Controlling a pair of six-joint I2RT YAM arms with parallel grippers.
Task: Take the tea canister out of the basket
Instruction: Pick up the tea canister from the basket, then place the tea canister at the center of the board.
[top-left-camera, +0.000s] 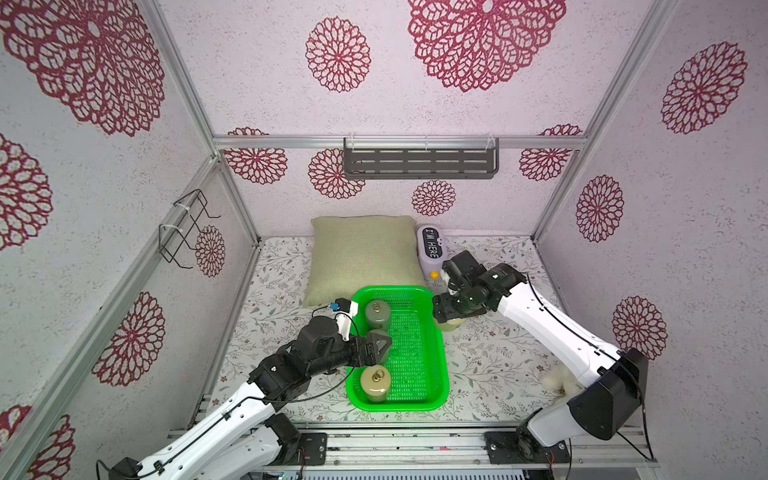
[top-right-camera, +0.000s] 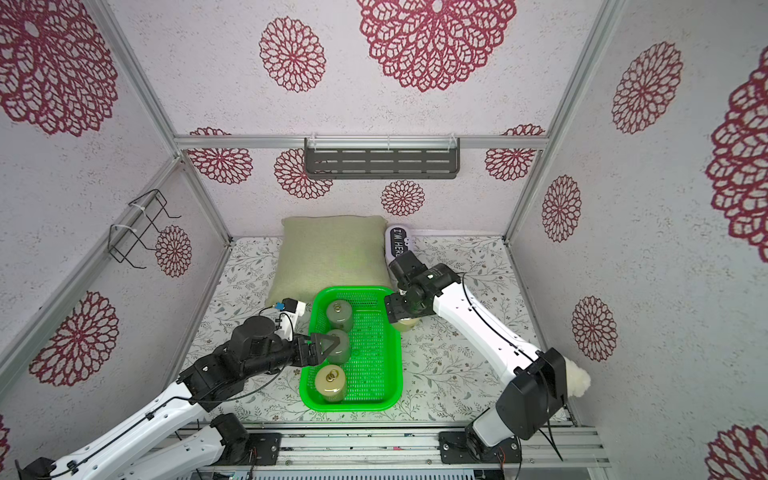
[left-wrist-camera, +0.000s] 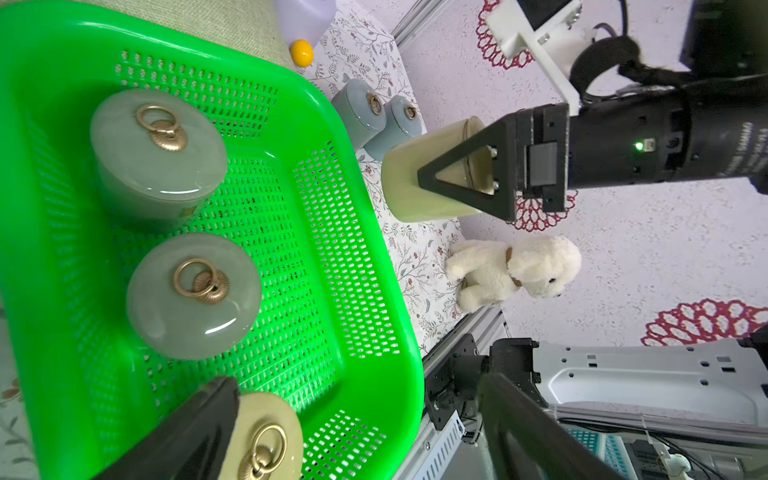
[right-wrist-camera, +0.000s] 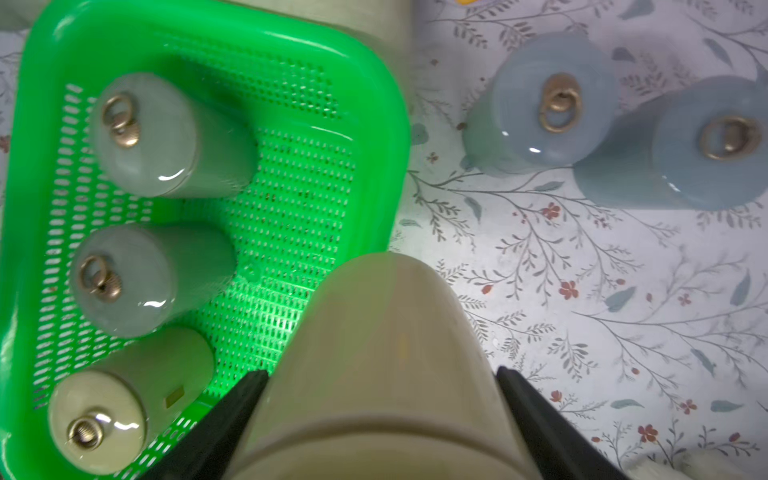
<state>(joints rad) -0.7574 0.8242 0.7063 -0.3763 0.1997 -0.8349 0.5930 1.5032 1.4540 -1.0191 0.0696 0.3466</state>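
Ops: Status on the right pincer (right-wrist-camera: 380, 372)?

Eng: Clamped on the held cream canister (right-wrist-camera: 374, 299), one black finger on each side of its body. Canister is upright and outside the basket (top-left-camera: 413, 365), just beside its far right corner, on the side toward the right edge of the bench (top-left-camera: 490, 365). Its base is clear of the bench.

Ops: Left pincer (left-wrist-camera: 359, 382)?

Eng: Spread wide, gripping nothing. It hangs over the basket's left half, above the middle grey-green canister (left-wrist-camera: 166, 316). One finger is just beside the lid of the second cream canister (top-left-camera: 376, 386).

Ops: Basket contents?

Eng: Three upright in a row along its left wall: far grey-green canister (top-left-camera: 377, 313), the middle one, then the second cream one nearest the bench's front edge. Brass ring on each lid. Right half is bare mesh.

Ops: Basket position?

Eng: Mid-bench, nearer the front edge. Its far end is right up against the pillow (top-left-camera: 361, 257).

Ops: Anything else on the bench?

Eng: Blue-grey canisters (right-wrist-camera: 540, 108), two of them side by side, beyond the held one toward the far edge. Plush dog (left-wrist-camera: 511, 270) near the front right corner.
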